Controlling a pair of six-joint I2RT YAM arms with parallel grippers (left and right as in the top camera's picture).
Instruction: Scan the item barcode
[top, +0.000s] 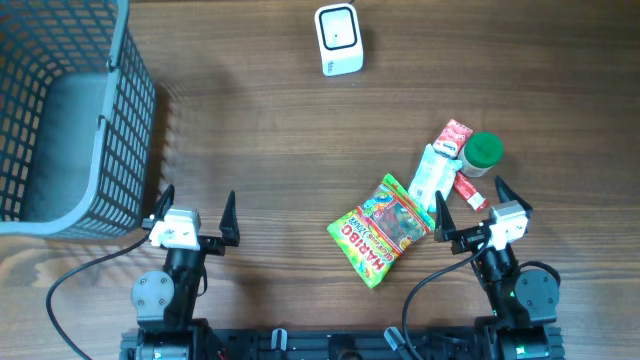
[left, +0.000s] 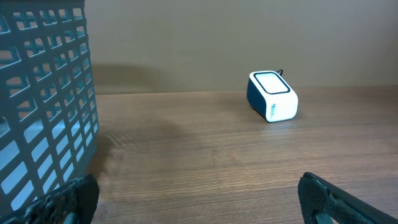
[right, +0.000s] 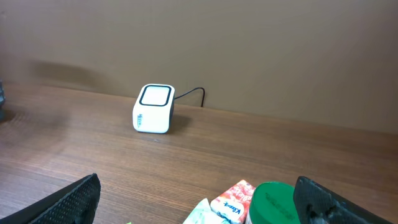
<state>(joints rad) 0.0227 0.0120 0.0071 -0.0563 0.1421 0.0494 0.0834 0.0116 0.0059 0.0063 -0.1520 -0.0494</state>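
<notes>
Scanner (top: 338, 40): white box with a dark-rimmed window on top, at the far edge of the table (top: 270, 140), well apart from both arms.

Items to scan lie in a cluster on the right side. Haribo bag (top: 385, 228) lies flat and skewed, nearest the arms. Beyond it are a pale green tissue pack (top: 432, 178), a red-and-white packet (top: 455, 135), a green-lidded jar (top: 483, 152) and a small red stick (top: 470, 192), all touching or just beside one another. Grey mesh basket (top: 60, 110) stands at far left.

Left gripper (top: 197, 205): jaws spread wide, nothing between them, over bare wood just beside the basket's near corner.

Right gripper (top: 470, 195): jaws spread wide, empty, at the near edge of the cluster. One finger sits by the gap between bag and tissue pack. Cannot tell whether it touches.

Views compared:
- Overhead alone shows the Haribo bag whole and the red stick.
- Right wrist view catches only the jar's lid and the packet tops at its bottom edge, between its own fingers (right: 68, 202). It also shows a dark cable (right: 193, 93) leaving the scanner's back, which the overhead misses.
- Left wrist view shows none of the items, only the basket wall on its left and the scanner right of centre.
- Both wrist views show a side label on the scanner, too blurred to read.
</notes>
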